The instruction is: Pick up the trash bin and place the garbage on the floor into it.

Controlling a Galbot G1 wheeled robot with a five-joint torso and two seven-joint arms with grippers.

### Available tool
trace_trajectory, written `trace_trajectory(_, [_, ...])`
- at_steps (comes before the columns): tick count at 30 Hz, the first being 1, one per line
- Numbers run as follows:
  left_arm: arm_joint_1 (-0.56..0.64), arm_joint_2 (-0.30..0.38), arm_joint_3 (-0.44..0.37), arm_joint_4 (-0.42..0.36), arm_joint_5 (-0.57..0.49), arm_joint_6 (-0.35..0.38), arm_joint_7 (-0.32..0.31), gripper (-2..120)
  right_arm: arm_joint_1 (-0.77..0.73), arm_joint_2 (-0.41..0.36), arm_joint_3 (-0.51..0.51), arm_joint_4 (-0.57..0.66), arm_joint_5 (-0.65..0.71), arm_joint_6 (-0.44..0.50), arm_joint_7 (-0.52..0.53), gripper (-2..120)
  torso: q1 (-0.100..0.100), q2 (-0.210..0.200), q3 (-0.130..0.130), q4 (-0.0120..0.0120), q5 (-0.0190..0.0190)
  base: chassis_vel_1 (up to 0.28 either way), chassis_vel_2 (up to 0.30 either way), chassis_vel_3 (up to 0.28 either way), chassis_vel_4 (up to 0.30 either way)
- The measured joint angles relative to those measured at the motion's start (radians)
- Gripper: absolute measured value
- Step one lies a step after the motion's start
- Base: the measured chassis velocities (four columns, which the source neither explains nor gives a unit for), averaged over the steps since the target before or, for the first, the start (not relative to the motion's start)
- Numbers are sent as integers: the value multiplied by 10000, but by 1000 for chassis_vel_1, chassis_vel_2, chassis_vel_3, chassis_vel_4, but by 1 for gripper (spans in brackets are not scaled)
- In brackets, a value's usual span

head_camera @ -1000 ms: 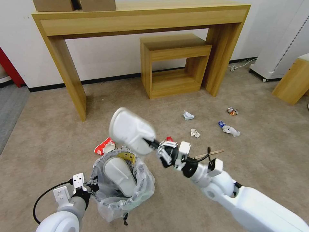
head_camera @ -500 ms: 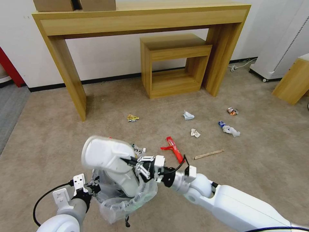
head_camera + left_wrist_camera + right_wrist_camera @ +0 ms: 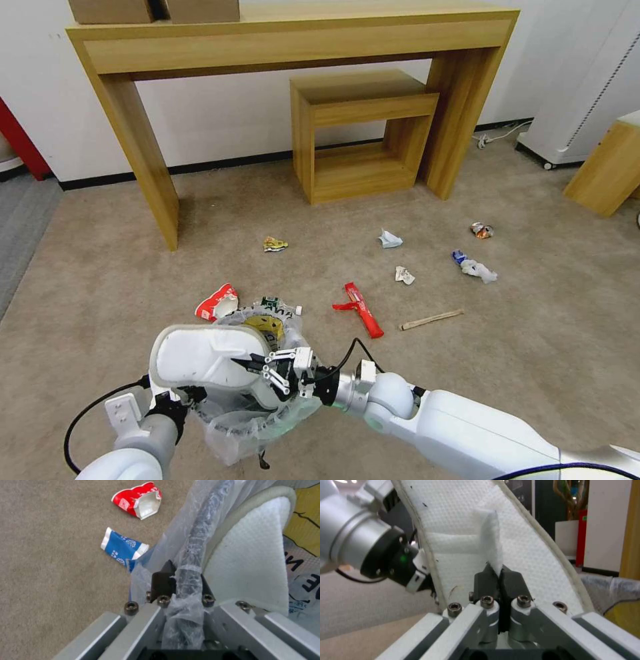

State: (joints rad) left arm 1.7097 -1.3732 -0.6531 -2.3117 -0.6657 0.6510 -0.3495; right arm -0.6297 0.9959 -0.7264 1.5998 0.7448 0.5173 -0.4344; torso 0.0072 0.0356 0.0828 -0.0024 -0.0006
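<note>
The right gripper (image 3: 248, 363) pinches a quilted white slipper (image 3: 200, 353) over the bag-lined trash bin (image 3: 267, 417), whose rim the left gripper (image 3: 181, 580) clamps. On the carpet (image 3: 533, 320) beyond lie a crushed red cup (image 3: 217, 303), red wrapper (image 3: 360, 308), wooden stick (image 3: 431, 319) and crumpled papers (image 3: 390, 239).

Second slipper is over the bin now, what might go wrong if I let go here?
1. The slipper, pinched by the right tool, lies flat across the trash bin mouth, so it may hang up on the rim.
2. Another slipper stands inside, leaving little room.
3. The left tool holds the rim by one edge; a push could tilt the bin.
</note>
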Motion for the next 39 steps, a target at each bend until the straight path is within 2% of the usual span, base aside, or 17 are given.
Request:
trace_trajectory(5, [6, 5, -14, -10, 0, -23, 9, 1, -27, 20, 5, -303, -389, -155, 189, 0, 0, 0, 0, -1, -1, 0, 0, 0, 0])
trace_trajectory(7, [7, 2, -15, -10, 1, -33, 9, 1, -44, 50, 21, -419, -487, -172, 234, 8, -1, 0, 0, 0, 1, 0, 0, 0, 0])
trace_trajectory(8, [7, 2, -15, -10, 1, -33, 9, 1, -44, 50, 21, -419, -487, -172, 234, 8, -1, 0, 0, 0, 1, 0, 0, 0, 0])
trace_trajectory(10, [17, 23, -29, -10, -13, -39, 27, 1, -77, 27, 53, -446, -565, -195, 274, 20, 0, 0, 0, 0, 0, 0, 0, 0, 0])
trace_trajectory(14, [21, 48, -31, -17, -54, -39, 79, 1, -130, -49, 117, -401, -607, -204, 293, 30, 0, 0, 0, 0, 0, 0, 0, 0, 0])
trace_trajectory(16, [-6, 55, -29, -16, -68, -39, 91, 1, -169, -116, 207, -312, -619, -214, 292, 41, 0, 0, 0, 0, 0, 0, 0, 0, 0])
trace_trajectory(19, [-36, 52, -25, 24, -73, -39, 97, 1, -193, -173, 272, -213, -621, -231, 290, 48, 0, 0, -1, 0, 1, 0, 0, 0, 0])
trace_trajectory(20, [-69, 46, -77, 125, -4, -62, -3, 1, -213, -324, 480, -97, -594, -240, 367, 57, 0, 0, 0, 0, 0, 0, 0, 0, 0])
trace_trajectory(22, [-107, 41, -52, 134, 9, -96, -8, 1, -221, -364, 553, -49, -609, -255, 373, 60, -1, 0, 0, 1, -2, 0, 0, 0, 0])
trace_trajectory(23, [-139, 42, -55, 153, 9, -96, -11, 1, -222, -398, 602, 24, -614, -252, 369, 65, -1, 0, 0, 0, 8, 0, 0, 0, 0])
trace_trajectory(24, [-160, 40, -38, 162, -19, -92, 0, 1, -221, -478, 691, 61, -617, -252, 373, 71, -1, 0, 0, 1, 0, 0, 0, 0, 0])
trace_trajectory(25, [-160, 40, -38, 162, -19, -92, 0, 1, -221, -478, 691, 61, -617, -252, 373, 71, -1, 0, 0, 1, 0, 0, 0, 0, 0])
trace_trajectory(26, [-183, 51, -48, 163, -37, -92, 2, 1, -230, -552, 790, 117, -618, -251, 372, 76, 0, 0, 0, -2, -8, 0, 0, 0, 0])
trace_trajectory(28, [-185, 114, -93, 163, -45, -95, -16, 1, -274, -678, 1029, 261, -612, -241, 369, 86, 0, 0, 0, -1, 6, 0, 0, 0, 0])
trace_trajectory(30, [-173, 145, -103, 164, -47, -94, -16, 1, -304, -734, 1153, 347, -601, -232, 367, 89, 0, 0, 0, -1, -2, 0, 0, 0, 0])
trace_trajectory(31, [-158, 172, -111, 180, -52, -93, -15, 1, -345, -778, 1330, 450, -583, -219, 364, 96, 0, 0, 0, 0, -1, 0, 0, 0, 0])
trace_trajectory(39, [-108, 98, -25, 270, 88, -93, 4, 1, -514, -836, 1653, 840, -336, -110, 333, 96, -1, 0, 0, -1, 1, 0, 0, 0, 0])
